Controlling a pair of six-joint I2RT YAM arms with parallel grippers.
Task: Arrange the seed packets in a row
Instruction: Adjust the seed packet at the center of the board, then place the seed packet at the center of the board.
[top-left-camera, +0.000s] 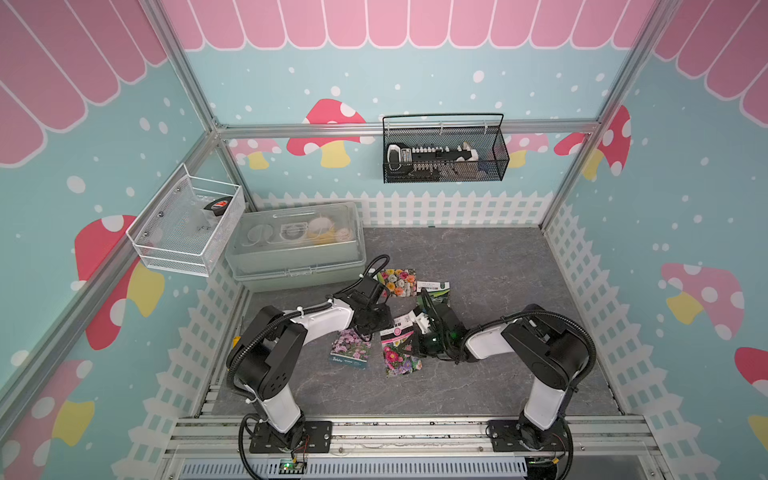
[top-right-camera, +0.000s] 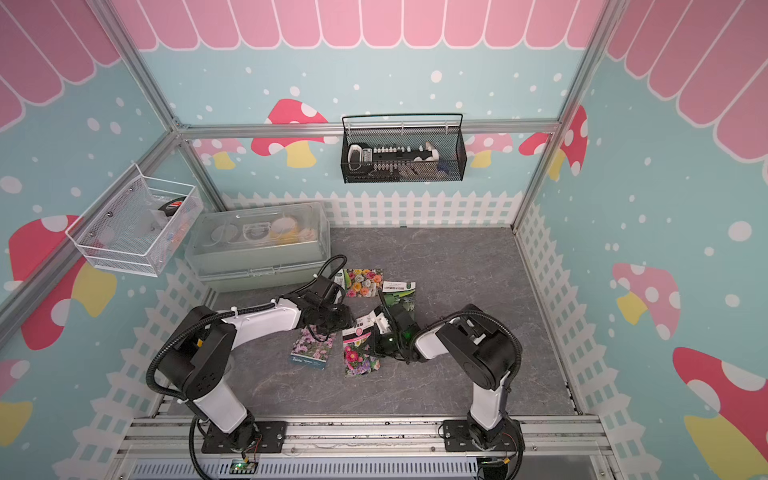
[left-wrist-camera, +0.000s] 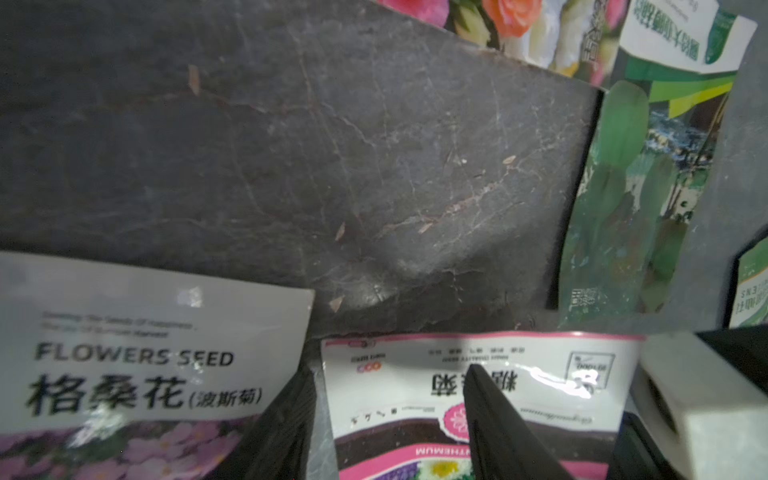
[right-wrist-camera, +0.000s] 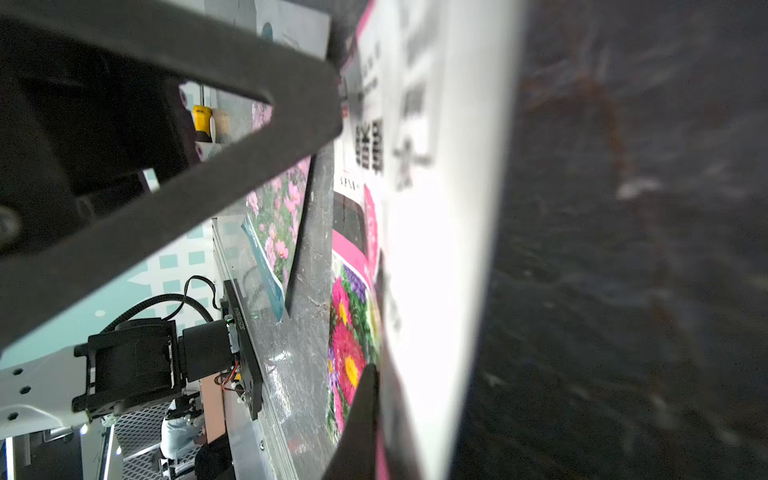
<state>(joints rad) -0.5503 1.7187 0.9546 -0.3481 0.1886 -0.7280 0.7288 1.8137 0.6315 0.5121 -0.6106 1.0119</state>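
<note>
While the grey stone-patterned tabletop (top-left-camera: 498, 291) carries the glossy flower-printed seed packets (top-left-camera: 351, 349) near its middle, two lie side by side and two farther back. The pink-bordered chrysanthemum packet (top-left-camera: 395, 361) is pinched at its edge by the black right gripper (right-wrist-camera: 370, 374). The black left gripper (left-wrist-camera: 388, 370) straddles its corner, jaws apart.

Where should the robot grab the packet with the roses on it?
Probably pinch the rose packet at its near edge, from above. It lies flat, so only an edge gives a hold; bare table borders that edge, while the green packet crowds its right side.
</note>
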